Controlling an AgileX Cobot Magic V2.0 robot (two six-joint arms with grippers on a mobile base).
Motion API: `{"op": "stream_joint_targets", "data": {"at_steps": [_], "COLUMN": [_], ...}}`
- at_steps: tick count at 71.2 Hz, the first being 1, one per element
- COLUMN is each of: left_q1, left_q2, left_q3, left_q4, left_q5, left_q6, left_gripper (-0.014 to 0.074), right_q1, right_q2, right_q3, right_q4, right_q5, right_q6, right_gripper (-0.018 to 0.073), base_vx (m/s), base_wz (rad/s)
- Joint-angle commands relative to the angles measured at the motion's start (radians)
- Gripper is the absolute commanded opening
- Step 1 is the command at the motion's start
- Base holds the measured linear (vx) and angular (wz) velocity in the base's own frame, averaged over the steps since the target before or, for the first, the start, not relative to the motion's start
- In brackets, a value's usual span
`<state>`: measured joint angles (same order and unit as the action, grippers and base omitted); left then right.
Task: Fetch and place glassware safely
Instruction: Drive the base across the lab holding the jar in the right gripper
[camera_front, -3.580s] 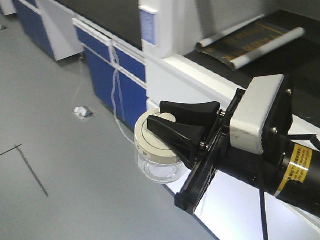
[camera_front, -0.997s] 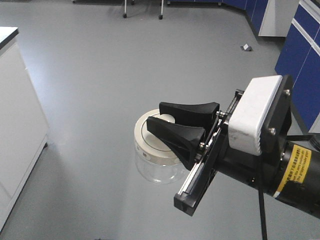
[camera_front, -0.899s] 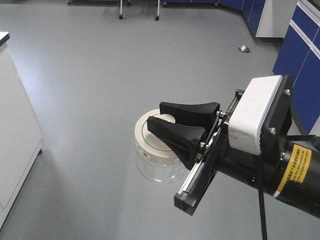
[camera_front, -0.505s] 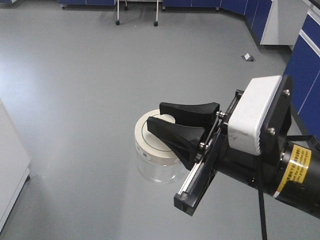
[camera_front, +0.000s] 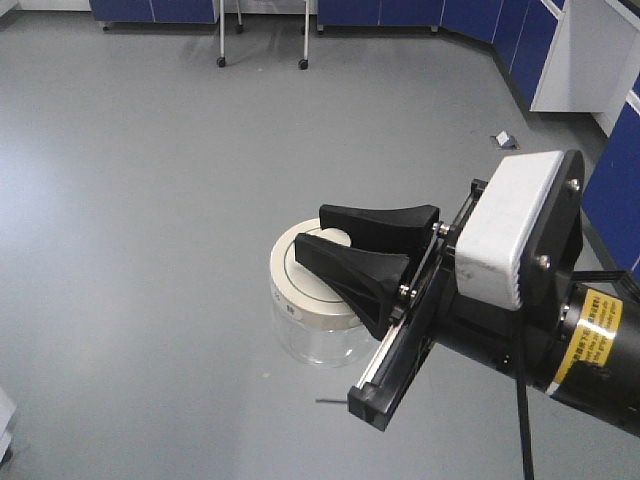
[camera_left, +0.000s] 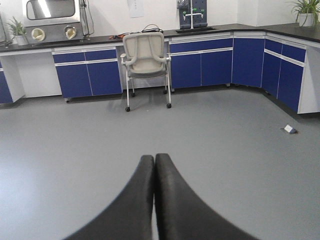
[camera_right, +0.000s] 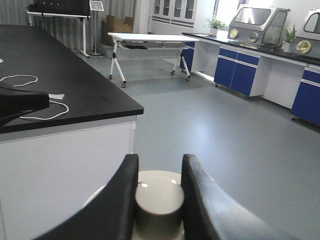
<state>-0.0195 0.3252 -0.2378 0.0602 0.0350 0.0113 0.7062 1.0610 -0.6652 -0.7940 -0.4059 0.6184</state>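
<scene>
The glassware (camera_front: 312, 322) is a squat clear jar with a cream-white lid, hanging in the air above the grey floor. My right gripper (camera_front: 330, 230) is shut on the lid's central knob (camera_right: 159, 202), one black finger on each side of it. The jar's glass body is hidden below the lid in the right wrist view. My left gripper (camera_left: 154, 159) is shut with nothing between its fingers and points across open floor. It does not show in the front view.
A black-topped white bench (camera_right: 65, 130) with a white cord stands left of the right gripper. Blue cabinets (camera_left: 210, 65) and a wheeled chair (camera_left: 146, 65) line the far wall. A small scrap (camera_front: 505, 141) lies on the floor at right.
The whole view has swung: the white bench on the left has slid almost out of the front view and the far cabinets have come in. The jar stays in the right gripper unchanged.
</scene>
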Motion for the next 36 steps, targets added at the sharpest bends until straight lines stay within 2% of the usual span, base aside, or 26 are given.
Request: {"op": "stream_joint_targets", "data": {"at_steps": [1, 36], "left_q1": [-0.006, -0.006], "left_q2": [0.009, 0.009], "left_q3": [-0.027, -0.027], "left_q4": [-0.01, -0.01], "left_q5": [-0.072, -0.072], "left_q6": [-0.006, -0.006], "left_gripper": [-0.0007, -0.0007], "right_q1": [-0.003, -0.003], "right_q2": [-0.021, -0.021], "right_q3": [-0.032, -0.032], "right_q4": [0.026, 0.026], "right_q5": [-0.078, -0.078], "right_q6": [-0.002, -0.002], "right_gripper": [-0.0001, -0.0001], "base_vx": [0.5, 0.5], "base_wz": [-0.06, -0.1]}}
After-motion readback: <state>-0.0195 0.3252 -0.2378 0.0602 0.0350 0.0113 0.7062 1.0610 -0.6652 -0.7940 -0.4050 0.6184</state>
